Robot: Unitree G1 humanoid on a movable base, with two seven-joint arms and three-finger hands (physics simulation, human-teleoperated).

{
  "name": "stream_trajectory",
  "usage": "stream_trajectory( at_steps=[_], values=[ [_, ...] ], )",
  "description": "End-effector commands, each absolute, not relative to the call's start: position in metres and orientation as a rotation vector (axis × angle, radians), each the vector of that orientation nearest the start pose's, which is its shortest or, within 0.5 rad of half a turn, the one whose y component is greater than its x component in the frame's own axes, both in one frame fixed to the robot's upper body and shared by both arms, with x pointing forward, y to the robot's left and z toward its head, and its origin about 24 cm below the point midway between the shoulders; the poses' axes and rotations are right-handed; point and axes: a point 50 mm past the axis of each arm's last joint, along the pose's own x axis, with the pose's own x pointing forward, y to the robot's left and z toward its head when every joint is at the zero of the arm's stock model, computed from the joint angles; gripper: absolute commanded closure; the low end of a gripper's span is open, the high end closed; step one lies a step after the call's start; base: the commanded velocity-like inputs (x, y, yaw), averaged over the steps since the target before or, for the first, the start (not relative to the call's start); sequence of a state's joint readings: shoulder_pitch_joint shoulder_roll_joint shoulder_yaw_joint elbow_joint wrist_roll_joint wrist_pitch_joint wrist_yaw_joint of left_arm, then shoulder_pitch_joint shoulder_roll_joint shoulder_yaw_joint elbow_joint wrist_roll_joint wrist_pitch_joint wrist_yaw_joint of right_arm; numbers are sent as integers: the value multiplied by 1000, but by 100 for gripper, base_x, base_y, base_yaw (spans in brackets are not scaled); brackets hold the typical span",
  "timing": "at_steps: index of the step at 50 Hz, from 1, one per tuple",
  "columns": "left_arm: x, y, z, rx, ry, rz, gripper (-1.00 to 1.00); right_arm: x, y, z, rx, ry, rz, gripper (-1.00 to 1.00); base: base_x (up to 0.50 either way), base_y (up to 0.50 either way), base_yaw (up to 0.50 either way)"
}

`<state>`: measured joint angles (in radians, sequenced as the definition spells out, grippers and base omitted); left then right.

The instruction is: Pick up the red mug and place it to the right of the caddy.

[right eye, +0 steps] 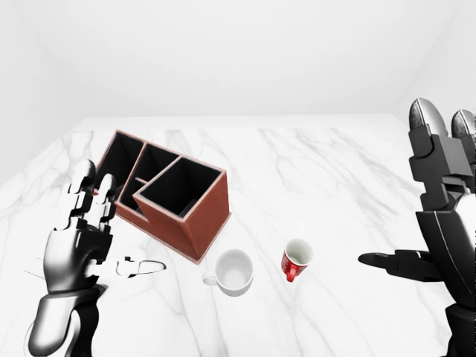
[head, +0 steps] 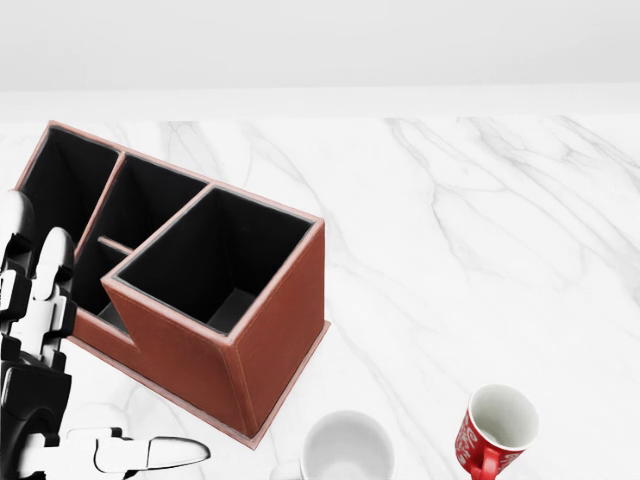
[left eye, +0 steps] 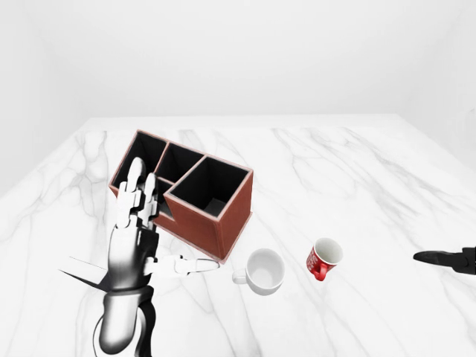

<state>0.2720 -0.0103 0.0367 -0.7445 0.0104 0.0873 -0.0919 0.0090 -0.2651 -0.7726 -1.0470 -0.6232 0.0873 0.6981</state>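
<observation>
White marble table (left eye: 357, 171) (pale bare walls (left eye: 238, 52))

You've got the caddy (left eye: 192, 199) on the table (left eye: 357, 171), left of centre in the left-eye view, w/ several compartments. The mug (left eye: 323, 258) task obj sits on the table below and to the right of the caddy, well apart from it. A second cup (left eye: 264, 271) sits between them, just below the caddy's lower-right corner. Your left hand (left eye: 135, 245) is up at the caddy's left end, fingers spread. Your right hand (right eye: 439, 223) is far right in the right-eye view, fingers spread, well apart from the mug.
</observation>
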Motion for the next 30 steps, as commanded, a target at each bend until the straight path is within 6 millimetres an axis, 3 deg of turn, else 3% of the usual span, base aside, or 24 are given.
stream_trajectory(
  at_steps=[1,9,17,30],
  values=[
    [181,166,147,60,-397,25,-100,131,-240,245,-1273,-346,-351,-100,0,0,0],
    [181,166,147,62,-399,24,-100,134,-237,231,-1219,-294,-277,-100,0,0,0],
    [182,165,145,60,-386,22,-100,150,-238,205,-1130,-190,-192,-100,0,0,0],
    [182,165,146,62,-393,24,-100,163,-248,187,-1078,-105,-147,-100,0,0,0]
  ],
)
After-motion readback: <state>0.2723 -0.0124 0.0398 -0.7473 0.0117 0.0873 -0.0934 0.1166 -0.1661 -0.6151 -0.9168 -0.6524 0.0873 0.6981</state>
